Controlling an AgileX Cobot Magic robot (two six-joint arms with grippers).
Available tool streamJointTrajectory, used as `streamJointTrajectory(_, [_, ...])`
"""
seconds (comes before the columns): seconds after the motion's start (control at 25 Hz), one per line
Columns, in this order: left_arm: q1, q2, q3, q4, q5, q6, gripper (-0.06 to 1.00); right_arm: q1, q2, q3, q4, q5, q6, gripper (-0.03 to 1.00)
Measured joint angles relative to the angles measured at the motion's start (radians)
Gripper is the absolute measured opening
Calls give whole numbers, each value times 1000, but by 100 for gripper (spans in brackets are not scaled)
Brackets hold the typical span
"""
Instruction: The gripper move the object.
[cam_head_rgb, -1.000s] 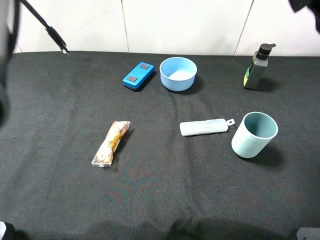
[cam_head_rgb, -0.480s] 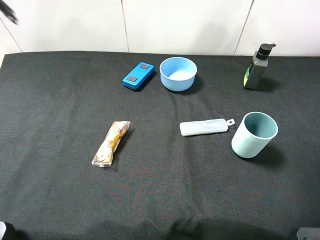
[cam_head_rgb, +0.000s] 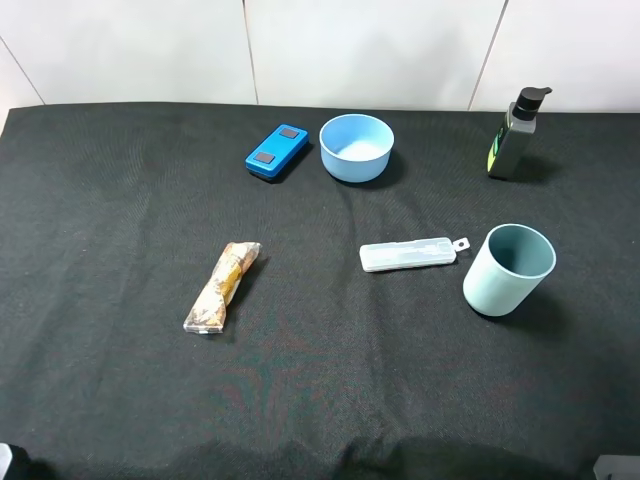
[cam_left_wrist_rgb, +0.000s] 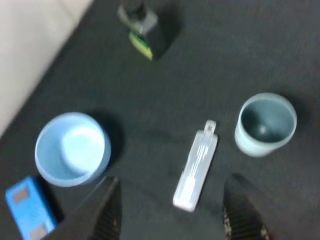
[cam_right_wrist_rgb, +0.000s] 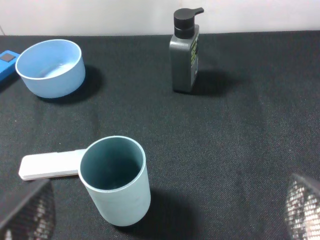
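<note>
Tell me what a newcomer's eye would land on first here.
The pale teal cup stands upright at the right of the black cloth, a flat clear case just left of it. At the back sit a light-blue bowl and a bright blue box side by side, with a dark pump bottle at far right.

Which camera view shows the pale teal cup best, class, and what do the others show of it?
The right wrist view: the teal cup is close and sharp, with its side wall and inside both visible. The exterior high view shows it smaller, upright. The left wrist view shows it blurred, from above.
</note>
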Motion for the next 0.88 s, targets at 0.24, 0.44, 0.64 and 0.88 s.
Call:
streamJointTrajectory(0.24, [61, -166, 258, 2, 0, -20, 45, 0, 0, 0, 0, 0, 0, 69])
streamJointTrajectory(0.44, [92, -318, 451, 3, -1, -51, 46, 0, 0, 0, 0, 0, 0, 69])
streamJointTrajectory(0.64, [111, -497, 658, 2, -38, -99, 58, 0, 0, 0, 0, 0, 0, 69])
streamJointTrajectory(0.88, [154, -706, 918, 3, -107, -196, 81, 0, 0, 0, 0, 0, 0, 69])
